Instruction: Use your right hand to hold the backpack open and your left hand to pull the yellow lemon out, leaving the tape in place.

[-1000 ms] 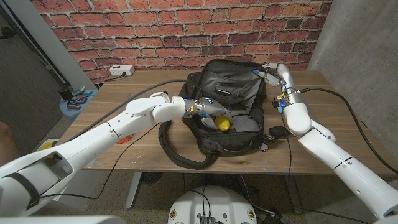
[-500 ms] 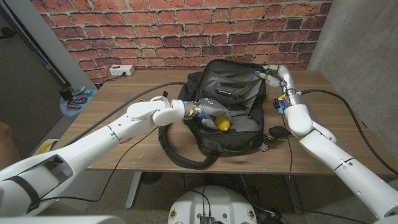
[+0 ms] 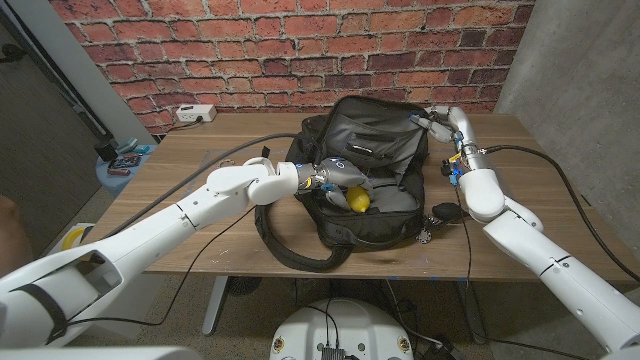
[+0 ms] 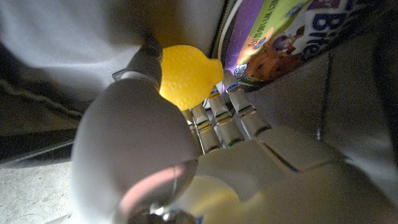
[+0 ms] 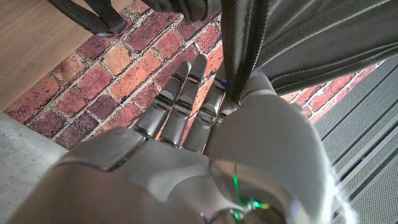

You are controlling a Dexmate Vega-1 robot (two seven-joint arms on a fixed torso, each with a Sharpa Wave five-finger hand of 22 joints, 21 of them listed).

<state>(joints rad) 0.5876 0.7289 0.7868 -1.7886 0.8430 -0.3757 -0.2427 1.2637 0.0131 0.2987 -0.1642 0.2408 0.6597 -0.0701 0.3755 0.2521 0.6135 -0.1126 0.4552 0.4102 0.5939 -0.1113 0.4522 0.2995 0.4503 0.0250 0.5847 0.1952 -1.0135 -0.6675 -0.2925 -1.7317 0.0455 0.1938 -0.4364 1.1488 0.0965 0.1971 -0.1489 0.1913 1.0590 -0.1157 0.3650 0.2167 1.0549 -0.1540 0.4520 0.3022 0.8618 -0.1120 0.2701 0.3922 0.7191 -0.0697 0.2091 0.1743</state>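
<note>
With the backpack (image 3: pixel 365 165) lying open on the wooden table (image 3: pixel 190 160), the step in hand is the grasp of the lemon (image 3: pixel 356 199), which sits inside the main compartment toward the front of the opening. The right hand (image 3: pixel 435 121) is at the far right corner of the bag; in the right wrist view a fold of the bag's edge (image 5: pixel 239 50) runs between the thumb and the fingers, so this hand appears to pinch the flap and hold it up. The left hand (image 3: pixel 325 177) is inside the opening, just beside the lemon. In the left wrist view its fingers (image 4: pixel 214 118) reach toward the fruit, narrowly spread, with the thumb close on the near side; they already touch it. A printed package (image 4: pixel 283 37) lies directly behind the lemon. The tape cannot be made out. The next move calls for lifting the lemon clear while the right hand holds the flap.
</note>
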